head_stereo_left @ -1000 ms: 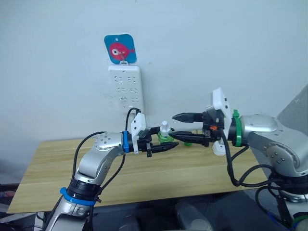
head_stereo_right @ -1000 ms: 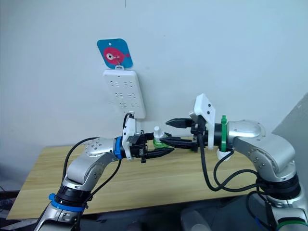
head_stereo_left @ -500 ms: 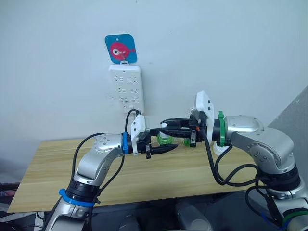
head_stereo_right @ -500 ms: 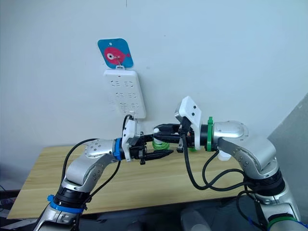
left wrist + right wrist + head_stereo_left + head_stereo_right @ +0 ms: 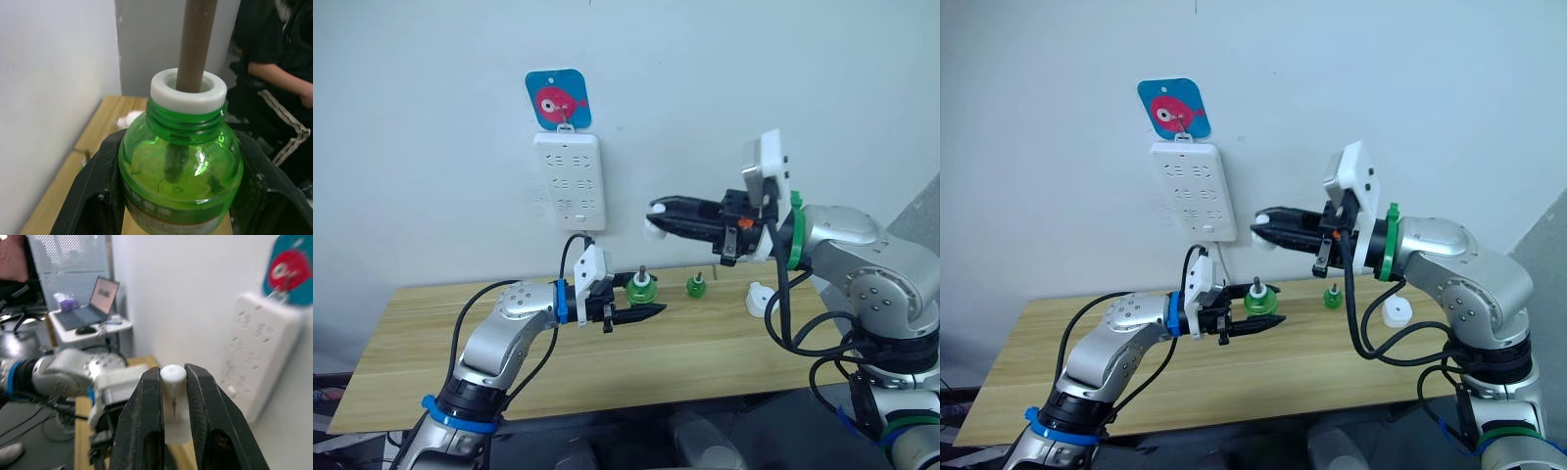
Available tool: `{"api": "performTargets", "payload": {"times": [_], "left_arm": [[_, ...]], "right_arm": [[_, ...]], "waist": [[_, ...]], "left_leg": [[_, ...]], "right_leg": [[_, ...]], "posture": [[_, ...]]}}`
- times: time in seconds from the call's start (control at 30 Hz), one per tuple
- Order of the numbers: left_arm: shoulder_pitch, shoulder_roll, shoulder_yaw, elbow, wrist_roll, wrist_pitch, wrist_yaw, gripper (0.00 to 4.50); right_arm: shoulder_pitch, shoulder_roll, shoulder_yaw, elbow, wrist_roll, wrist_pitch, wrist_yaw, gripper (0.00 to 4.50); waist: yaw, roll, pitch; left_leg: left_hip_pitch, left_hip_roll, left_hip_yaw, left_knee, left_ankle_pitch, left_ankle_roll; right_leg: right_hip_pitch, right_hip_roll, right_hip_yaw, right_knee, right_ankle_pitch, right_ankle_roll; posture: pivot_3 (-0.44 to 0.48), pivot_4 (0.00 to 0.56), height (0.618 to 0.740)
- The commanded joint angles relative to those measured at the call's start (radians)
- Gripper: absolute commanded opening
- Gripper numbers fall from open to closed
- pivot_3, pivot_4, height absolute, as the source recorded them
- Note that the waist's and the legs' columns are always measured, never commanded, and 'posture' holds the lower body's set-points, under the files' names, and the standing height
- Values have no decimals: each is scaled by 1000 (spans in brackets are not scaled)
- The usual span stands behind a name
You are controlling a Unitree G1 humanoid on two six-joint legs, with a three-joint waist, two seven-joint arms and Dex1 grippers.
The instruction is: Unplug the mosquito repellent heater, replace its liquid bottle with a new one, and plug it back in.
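Two small green see-through bottles show near the middle of the head view. One, the held bottle (image 5: 641,291), has a brown wick and a white collar. The left gripper (image 5: 648,300) squeezes it above the long wooden table (image 5: 431,343). The old bottle (image 5: 696,286) stands on the table. Higher up, the right gripper (image 5: 656,217) pinches a little white round cap (image 5: 173,373). The small white rounded plastic heater (image 5: 759,299) sits unplugged on the table, lower right. If the left gripper tilts, the open bottle could spill. The tiny cap could slip out and roll away.

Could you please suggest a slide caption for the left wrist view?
Left gripper clamps a green liquid bottle, white collar and brown wick exposed, above the wooden table.
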Motion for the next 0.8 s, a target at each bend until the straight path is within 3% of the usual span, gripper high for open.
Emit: {"api": "performTargets", "payload": {"times": [0.03,0.23,0.37,0.5,0.8], "left_arm": [[35,20,41,5,10,-23,19,2284],[168,93,99,-16,27,-51,30,2284],[225,116,117,-68,16,-45,34,2284],[255,133,114,-121,8,-28,30,2284],[248,145,110,-161,2,3,30,2284]], "right_arm": [[79,-1,2,-4,-92,-79,-47,311],[403,20,172,161,-447,-403,-126,311],[508,95,199,381,-607,-603,-226,311],[509,166,179,583,-679,-729,-293,311],[339,257,116,1056,-741,-915,-367,311]], "waist": [[1,0,0],[7,-1,0],[11,0,1],[22,0,1],[41,1,2]], "left_leg": [[0,0,0,0,0,0],[-1,0,2,-5,0,0],[-2,1,5,-7,0,0],[-1,1,7,-7,0,0],[0,1,8,-7,0,0]], "right_leg": [[0,0,0,0,0,0],[-4,0,2,0,0,0],[-8,0,4,1,0,-1],[-8,-1,5,2,0,-1],[-8,0,6,2,0,-1]], "posture": [[-225,63,740],[-186,79,740],[-154,88,740],[-142,96,740],[-133,101,740]]}}
